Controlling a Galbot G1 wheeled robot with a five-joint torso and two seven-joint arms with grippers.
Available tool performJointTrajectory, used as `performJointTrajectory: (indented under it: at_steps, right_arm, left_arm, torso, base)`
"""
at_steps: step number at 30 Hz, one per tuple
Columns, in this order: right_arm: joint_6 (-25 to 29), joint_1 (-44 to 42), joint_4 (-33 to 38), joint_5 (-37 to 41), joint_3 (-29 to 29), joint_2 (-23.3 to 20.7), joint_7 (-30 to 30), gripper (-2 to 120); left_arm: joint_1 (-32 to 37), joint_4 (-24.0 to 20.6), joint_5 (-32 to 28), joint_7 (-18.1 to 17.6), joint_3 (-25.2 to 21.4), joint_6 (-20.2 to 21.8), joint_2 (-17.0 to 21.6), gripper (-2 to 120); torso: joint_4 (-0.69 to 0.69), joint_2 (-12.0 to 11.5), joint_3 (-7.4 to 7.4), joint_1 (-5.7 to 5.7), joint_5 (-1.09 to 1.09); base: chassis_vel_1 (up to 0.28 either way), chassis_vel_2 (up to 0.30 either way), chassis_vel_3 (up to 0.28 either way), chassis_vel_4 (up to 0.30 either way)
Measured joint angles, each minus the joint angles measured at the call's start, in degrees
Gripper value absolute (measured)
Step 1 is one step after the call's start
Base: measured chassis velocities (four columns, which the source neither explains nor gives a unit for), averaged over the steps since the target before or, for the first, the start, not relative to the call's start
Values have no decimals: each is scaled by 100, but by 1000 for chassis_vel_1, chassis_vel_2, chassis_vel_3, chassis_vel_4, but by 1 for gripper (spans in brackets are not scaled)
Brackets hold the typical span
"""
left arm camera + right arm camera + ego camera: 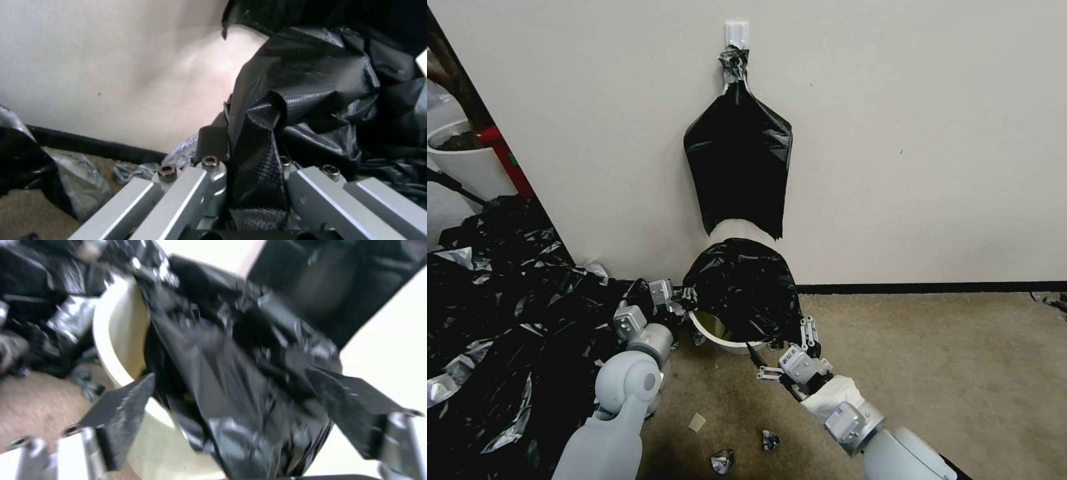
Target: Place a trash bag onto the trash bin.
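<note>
- The left gripper (249, 160) is pinching a fold of the trash bag (744, 287) at the trash bin (720, 337) rim.
- The right gripper (231, 400) is standing wide around loose film.
- Spreading it evenly over the rim, I'd say, is keeping it from bunching.

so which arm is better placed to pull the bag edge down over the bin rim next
Probably the left. The left gripper is clamped on a fold of the trash bag beside the trash bin. The right gripper is open, its fingers straddling the film without gripping.
</note>
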Motion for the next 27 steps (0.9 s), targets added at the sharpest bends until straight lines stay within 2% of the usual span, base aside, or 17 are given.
performJointTrajectory:
  at_steps: [2, 5, 7, 8, 11, 12, 13, 15, 17, 19, 20, 22, 27]
  right_arm:
    - [-130, 19, -5, 0, -23, 7, 94, 76]
    - [-192, 34, -5, 3, -33, 8, 131, 70]
    - [-293, 65, -4, -15, -50, 13, 183, 58]
    - [-293, 65, -4, -15, -50, 13, 183, 58]
    - [-256, 96, 2, -73, -87, 36, 221, 43]
    - [-256, 96, 2, -73, -87, 36, 221, 43]
    - [-168, 108, 7, -91, -105, 51, 228, 36]
    - [-116, 115, 7, -94, -113, 57, 231, 33]
    - [97, 146, -9, -87, -146, 87, 251, 22]
    - [170, 156, -23, -81, -153, 94, 253, 19]
    - [369, 185, -65, -41, -165, 112, 250, 11]
    - [487, 211, -107, 88, -163, 113, 193, 3]
    - [686, 282, -214, 675, -129, 112, 70, 0]
  left_arm:
    - [29, -66, -20, 0, -3, 19, -2, 5]
    - [50, -106, -25, -2, -5, 30, -7, 5]
    - [88, -176, -41, -1, -5, 60, -24, 5]
    - [88, -176, -41, -1, -5, 60, -24, 5]
    - [129, -233, -42, -2, -3, 93, -42, 5]
    - [129, -233, -42, -2, -3, 93, -42, 5]
    - [142, -246, -42, -2, 0, 101, -50, 5]
    - [150, -256, -41, -1, 2, 104, -54, 5]
    - [178, -273, -30, -2, 10, 105, -66, 5]
    - [183, -276, -28, -1, 12, 105, -68, 5]
    - [195, -285, -25, -2, 13, 105, -72, 5]
    - [201, -306, -24, 0, 15, 105, -74, 5]
    - [221, -330, -25, 7, 17, 105, -76, 5]
  torso:
    - [0, 0, 0, 0, 0]
    - [0, 0, 0, 0, 0]
    - [0, 0, 0, 0, 0]
    - [0, 0, 0, 0, 0]
    - [0, 0, 0, 0, 0]
    - [0, 0, 0, 0, 0]
    - [0, 0, 0, 0, 0]
    - [0, 0, 0, 0, 0]
    - [0, 0, 0, 0, -1]
    - [0, 0, 0, 0, -1]
    - [0, 0, 0, 0, 0]
    - [0, 0, 0, 0, 0]
    - [0, 0, 0, 0, 0]
  base:
    - [0, 0, 0, 0]
    - [0, 0, 0, 0]
    - [0, 0, 0, 0]
    - [0, 0, 0, 0]
    - [0, 0, 0, 0]
    - [0, 0, 0, 0]
    - [0, 0, 0, 0]
    - [0, 0, 0, 0]
    - [0, 0, 0, 0]
    - [0, 0, 0, 0]
    - [0, 0, 0, 0]
    - [0, 0, 0, 0]
    - [0, 0, 0, 0]
